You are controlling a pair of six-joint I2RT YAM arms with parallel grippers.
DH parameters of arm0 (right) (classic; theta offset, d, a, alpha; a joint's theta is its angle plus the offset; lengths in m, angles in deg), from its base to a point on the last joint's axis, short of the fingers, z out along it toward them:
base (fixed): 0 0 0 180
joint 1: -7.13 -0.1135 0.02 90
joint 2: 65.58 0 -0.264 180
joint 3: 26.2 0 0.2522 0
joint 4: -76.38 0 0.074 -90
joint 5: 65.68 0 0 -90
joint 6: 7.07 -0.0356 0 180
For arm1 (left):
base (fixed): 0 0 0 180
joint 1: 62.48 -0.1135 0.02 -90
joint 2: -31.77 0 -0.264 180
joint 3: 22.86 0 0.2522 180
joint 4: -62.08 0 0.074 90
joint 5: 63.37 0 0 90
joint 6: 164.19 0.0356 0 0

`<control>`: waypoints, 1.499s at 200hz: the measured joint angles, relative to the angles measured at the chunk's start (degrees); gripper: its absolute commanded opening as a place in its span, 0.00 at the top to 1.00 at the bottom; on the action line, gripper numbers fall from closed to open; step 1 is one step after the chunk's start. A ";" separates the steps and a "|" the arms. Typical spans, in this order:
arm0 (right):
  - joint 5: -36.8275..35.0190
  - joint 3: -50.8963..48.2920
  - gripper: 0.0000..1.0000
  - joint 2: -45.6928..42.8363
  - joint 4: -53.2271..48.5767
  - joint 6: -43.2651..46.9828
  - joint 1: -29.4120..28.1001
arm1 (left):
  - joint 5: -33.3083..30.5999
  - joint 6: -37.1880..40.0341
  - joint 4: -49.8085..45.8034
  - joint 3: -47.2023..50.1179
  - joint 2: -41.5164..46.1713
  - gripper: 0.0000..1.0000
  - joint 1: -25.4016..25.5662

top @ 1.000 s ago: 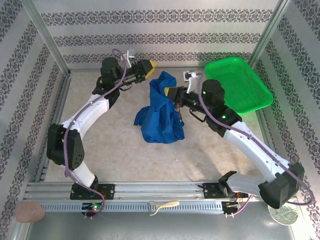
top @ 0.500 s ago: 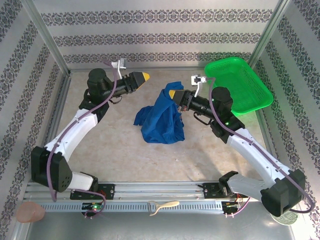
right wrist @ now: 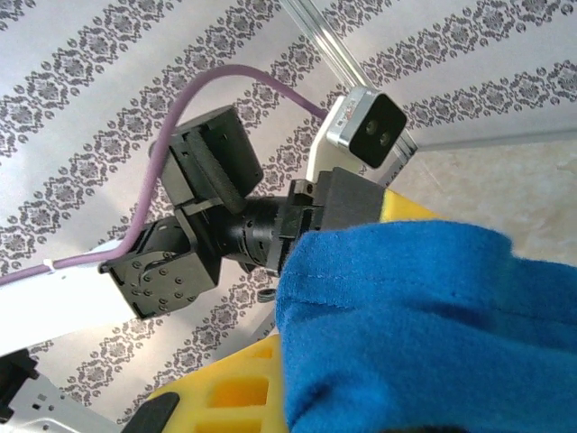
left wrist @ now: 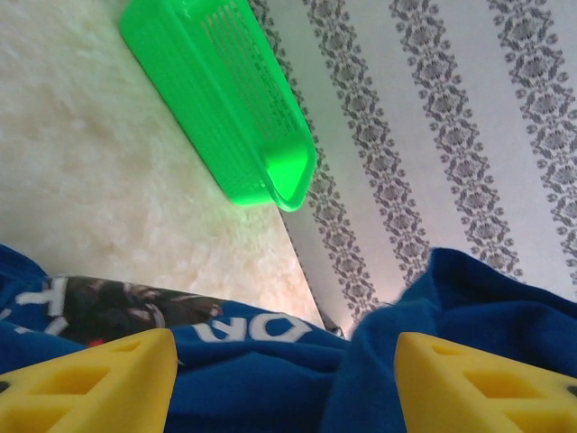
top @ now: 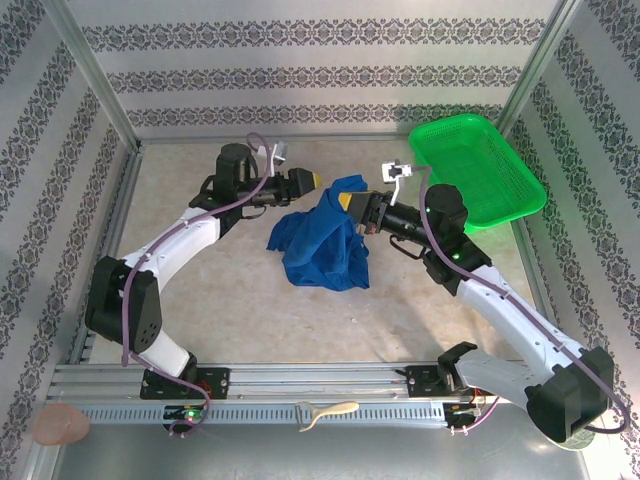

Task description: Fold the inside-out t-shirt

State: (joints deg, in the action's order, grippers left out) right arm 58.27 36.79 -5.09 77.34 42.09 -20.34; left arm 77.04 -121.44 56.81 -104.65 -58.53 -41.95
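The royal-blue t-shirt (top: 322, 240) hangs in a bunched heap at the middle of the table, its upper edge lifted. My right gripper (top: 350, 204) is shut on that upper edge; in the right wrist view blue cloth (right wrist: 424, 316) drapes over its yellow finger (right wrist: 225, 388). My left gripper (top: 312, 182) sits at the shirt's top left, open. In the left wrist view its yellow fingers (left wrist: 90, 379) stand wide apart with blue cloth and white lettering (left wrist: 270, 329) between them, neither finger pressing on the cloth.
A green mesh basket (top: 480, 170) leans at the back right corner, close behind the right arm, and shows as a basket (left wrist: 225, 99) in the left wrist view too. Patterned walls enclose the table on three sides. Bare table (top: 200, 280) lies left of and in front of the shirt.
The left gripper drew back to the left, then swung in to the shirt's top, with its jaws wider. The shirt's raised peak has stayed about as high, still held by the right gripper.
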 measured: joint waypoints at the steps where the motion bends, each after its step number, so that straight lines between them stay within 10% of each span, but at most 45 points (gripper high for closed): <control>1: 0.00 -0.04 1.00 0.00 0.02 0.00 0.00 | 0.11 -0.13 0.04 0.00 0.00 0.34 0.11; 96: 0.09 -0.28 1.00 1.29 1.44 0.04 0.13 | 4.31 -10.49 13.07 3.58 -1.95 0.33 2.47; 109: 0.35 -0.28 1.00 1.62 1.44 0.07 0.37 | 5.29 -11.45 13.51 3.74 -3.13 0.42 3.26; 140: 1.07 -0.37 1.00 2.08 1.40 0.20 1.25 | 8.11 -13.84 15.91 2.89 -6.88 1.00 4.66; 216: -4.81 -16.26 1.00 -1.57 -0.09 -0.57 2.62 | 7.65 -22.58 32.57 4.11 -6.54 1.00 -1.53; 243: -9.11 -16.46 0.41 1.46 -1.38 -1.49 2.62 | 8.98 -29.49 43.56 5.90 -7.21 1.00 -1.46; 300: -20.57 -8.92 0.31 -4.02 -22.14 3.32 -2.16 | 8.04 -30.77 43.50 8.68 -3.39 1.00 -2.82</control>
State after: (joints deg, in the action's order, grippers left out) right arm 37.71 27.88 -9.11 55.20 45.41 -22.50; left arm 85.09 -152.21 100.30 -95.97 -61.92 -44.77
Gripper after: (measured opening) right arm 0.685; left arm 0.047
